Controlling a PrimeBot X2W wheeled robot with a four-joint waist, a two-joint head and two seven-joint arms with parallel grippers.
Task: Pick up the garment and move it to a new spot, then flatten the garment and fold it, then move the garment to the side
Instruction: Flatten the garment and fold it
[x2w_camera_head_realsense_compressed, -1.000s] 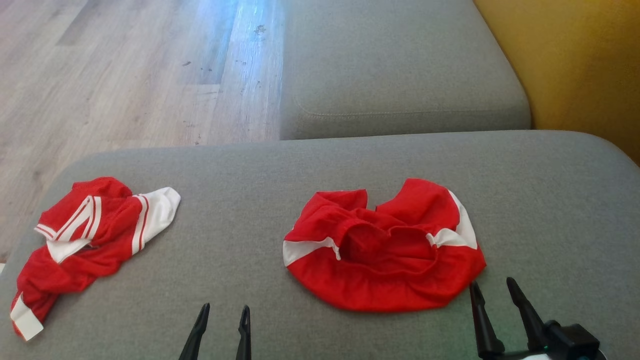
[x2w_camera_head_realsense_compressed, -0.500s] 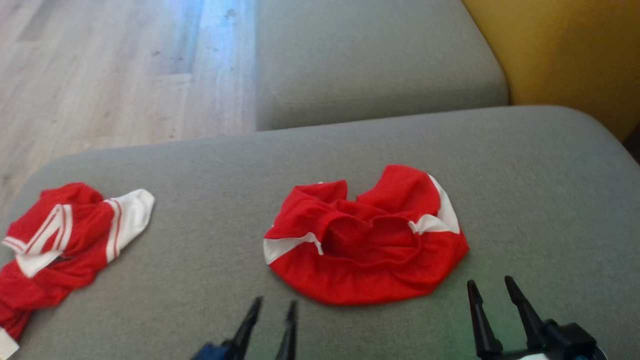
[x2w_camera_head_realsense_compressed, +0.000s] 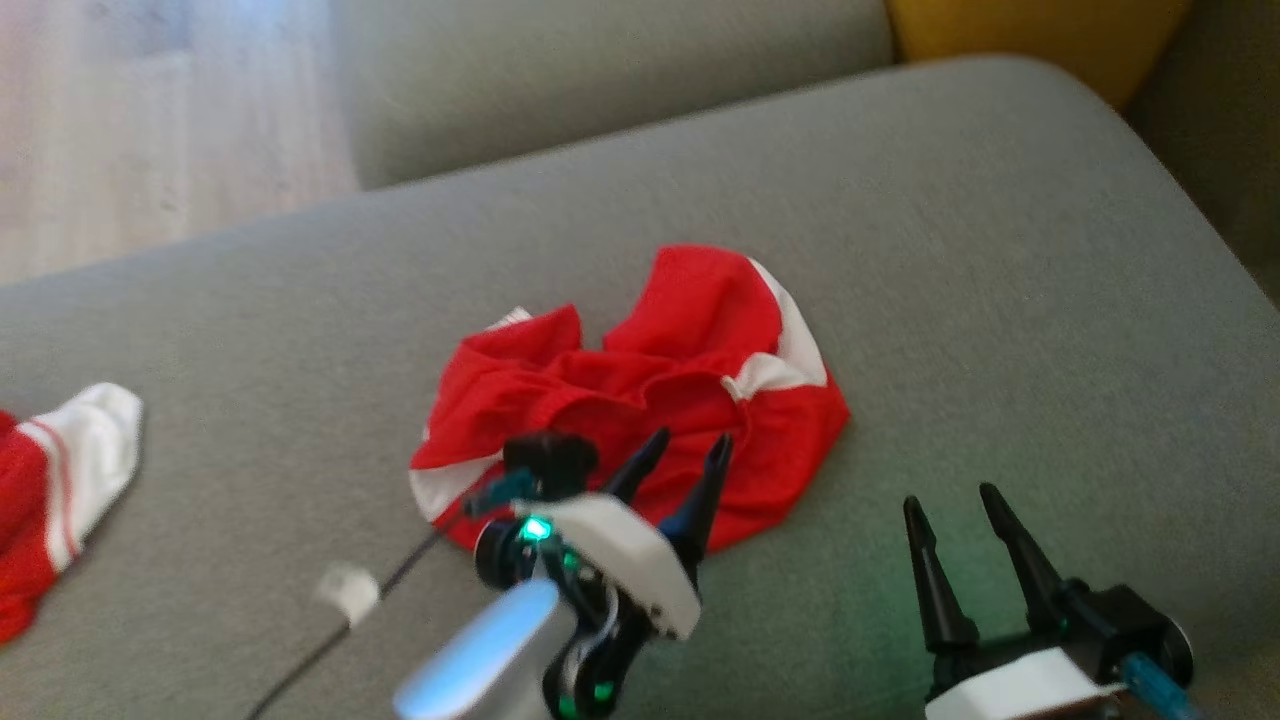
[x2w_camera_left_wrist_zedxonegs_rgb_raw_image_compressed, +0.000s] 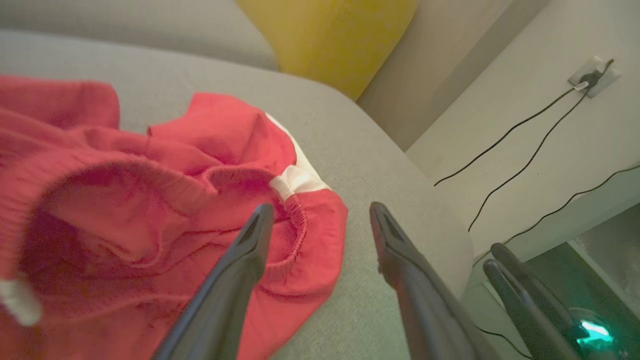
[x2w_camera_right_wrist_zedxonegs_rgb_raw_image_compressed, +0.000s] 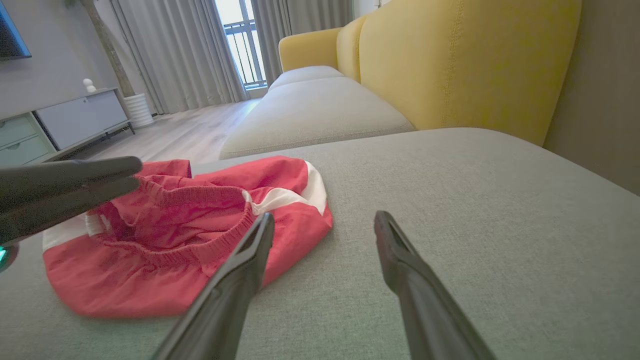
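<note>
"Where is the garment (x2w_camera_head_realsense_compressed: 640, 380) lying?"

"In a crumpled heap about mid-way across the grey seat cushion (x2w_camera_head_realsense_compressed: 1000, 250), red with white panels, its elastic waistband (x2w_camera_left_wrist_zedxonegs_rgb_raw_image_compressed: 298, 227) gaping upward."

"How much room is around it?"

"Plenty. Bare grey fabric runs off to the right until the cushion's rounded edge, and more lies behind it, towards the yellow backrest (x2w_camera_right_wrist_zedxonegs_rgb_raw_image_compressed: 465, 60). To the left there's a broad empty stretch before a second garment (x2w_camera_head_realsense_compressed: 60, 480), red and white too, well apart from the first. Wooden floor (x2w_camera_head_realsense_compressed: 150, 130) shows past the far left edge."

"And the left gripper (x2w_camera_head_realsense_compressed: 690, 442)?"

"Over the heap's near side, its fingers (x2w_camera_left_wrist_zedxonegs_rgb_raw_image_compressed: 245, 270) spread apart. One tip sits above the waistband, the other over red cloth inside the right hem. I can't tell whether either touches the cloth."

"The right gripper (x2w_camera_head_realsense_compressed: 950, 498)?"

"Near the heap's right corner, above plain cushion, fingers (x2w_camera_head_realsense_compressed: 928, 580) wide apart with nothing between them."
</note>
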